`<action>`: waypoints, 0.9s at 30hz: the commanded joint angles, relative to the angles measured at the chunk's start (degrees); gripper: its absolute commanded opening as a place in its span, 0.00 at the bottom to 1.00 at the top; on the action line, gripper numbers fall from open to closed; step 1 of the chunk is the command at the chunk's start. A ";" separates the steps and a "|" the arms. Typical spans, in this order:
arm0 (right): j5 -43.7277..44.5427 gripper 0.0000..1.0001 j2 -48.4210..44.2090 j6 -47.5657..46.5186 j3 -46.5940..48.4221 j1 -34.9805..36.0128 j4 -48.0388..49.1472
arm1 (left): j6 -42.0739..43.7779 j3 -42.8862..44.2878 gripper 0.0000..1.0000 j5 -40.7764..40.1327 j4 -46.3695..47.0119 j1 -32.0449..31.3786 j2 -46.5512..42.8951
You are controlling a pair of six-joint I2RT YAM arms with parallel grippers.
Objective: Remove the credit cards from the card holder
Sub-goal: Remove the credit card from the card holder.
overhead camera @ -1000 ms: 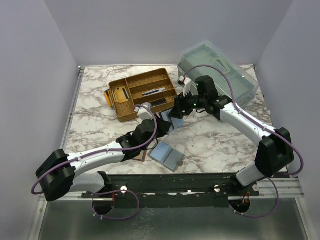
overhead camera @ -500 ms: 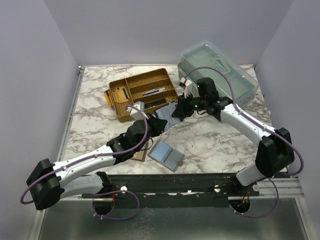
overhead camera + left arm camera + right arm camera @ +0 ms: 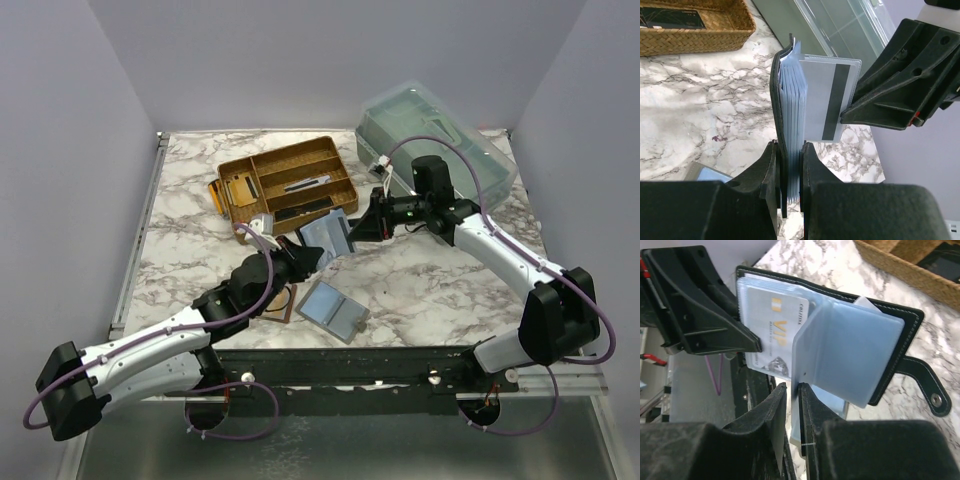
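My left gripper (image 3: 305,255) is shut on the lower edge of the open black card holder (image 3: 325,233) and holds it upright above the table. In the left wrist view (image 3: 788,145) the holder (image 3: 776,85) stands edge-on, with blue-grey pockets. A silvery credit card (image 3: 815,95) with a black stripe sticks out of it to the right. My right gripper (image 3: 362,230) is shut on that card's outer edge. In the right wrist view (image 3: 791,386) a silvery VIP card (image 3: 771,332) shows in the holder (image 3: 912,322), whose strap tab (image 3: 925,385) hangs loose.
A woven tray (image 3: 262,225) with gold-tan cards (image 3: 238,190) and a long black bar sits behind the holder. A clear plastic box (image 3: 440,140) stands at the back right. A grey-outside holder (image 3: 333,310) lies open near the front edge, with a brown holder (image 3: 283,307) beside it.
My left arm has risen a little, carrying the card holder up and slightly to the left. My right gripper has closed on the card.
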 commanded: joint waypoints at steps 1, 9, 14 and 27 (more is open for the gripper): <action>-6.52 0.22 -0.41 1.75 -1.04 -0.37 2.73 | 1.18 -0.92 0.00 3.44 4.72 -0.14 -2.14; 0.33 0.25 0.96 0.84 -0.29 -0.51 0.74 | 0.74 -2.12 0.00 4.93 6.32 -0.13 -3.55; -1.67 0.04 0.81 1.13 -0.51 -1.55 1.20 | 0.69 -3.01 0.00 5.65 7.47 -0.05 -3.77; -16.96 0.00 -3.04 10.63 -9.03 -6.45 16.54 | -4.42 -10.95 0.36 13.41 18.42 5.74 -5.28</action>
